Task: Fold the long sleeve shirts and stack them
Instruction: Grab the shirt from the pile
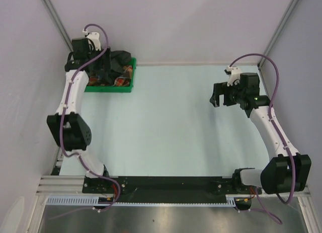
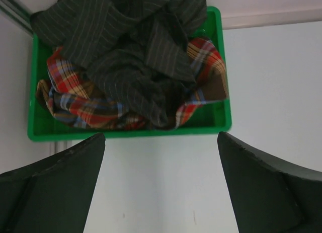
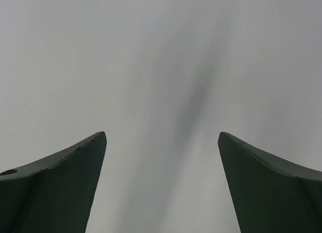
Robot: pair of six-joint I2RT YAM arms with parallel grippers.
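Note:
A crumpled black pinstriped shirt (image 2: 136, 57) lies on top of a red, orange and blue plaid shirt (image 2: 75, 102), both heaped in a green bin (image 2: 126, 130). In the top view the black shirt (image 1: 119, 58) and plaid shirt (image 1: 123, 81) sit at the far left corner. My left gripper (image 2: 161, 142) is open and empty, hovering just short of the bin's near rim; it also shows in the top view (image 1: 100, 69). My right gripper (image 1: 217, 98) is open and empty over bare table at the far right; the right wrist view (image 3: 162, 140) shows only tabletop between its fingers.
The green bin (image 1: 108, 88) stands against the left wall at the back corner. White enclosure walls close the table on the left, back and right. The pale tabletop (image 1: 166, 127) stretches between the two arms.

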